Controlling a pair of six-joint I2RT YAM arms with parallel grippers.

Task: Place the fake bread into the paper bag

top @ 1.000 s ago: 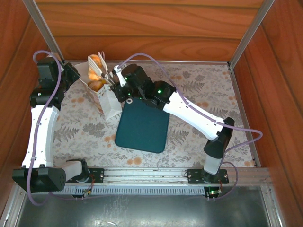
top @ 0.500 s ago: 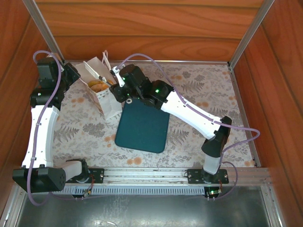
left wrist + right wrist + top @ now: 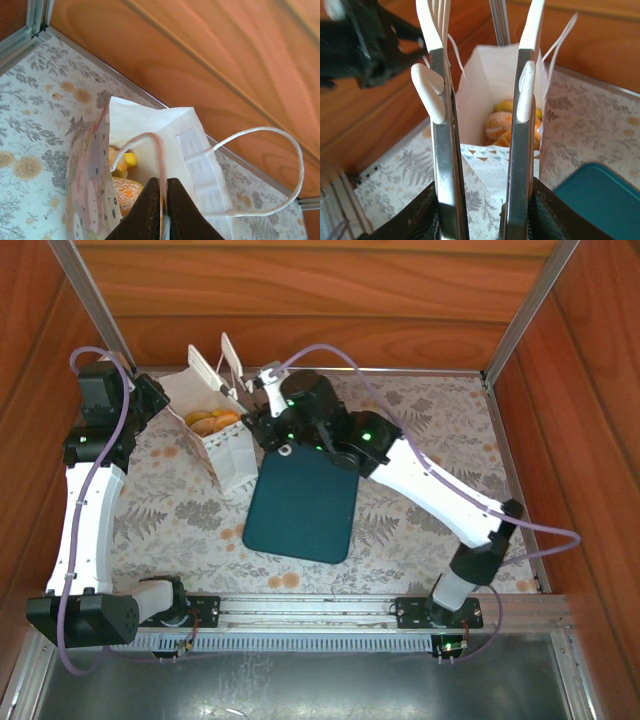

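Bright, warm, even light; soft faint shadows; wrist views slightly soft, backgrounds blurred.

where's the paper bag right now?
Top view: the paper bag stands at the far left of the table, by the far-left corner of the teal tray, with bread inside. The left hand pinches one of its handles.
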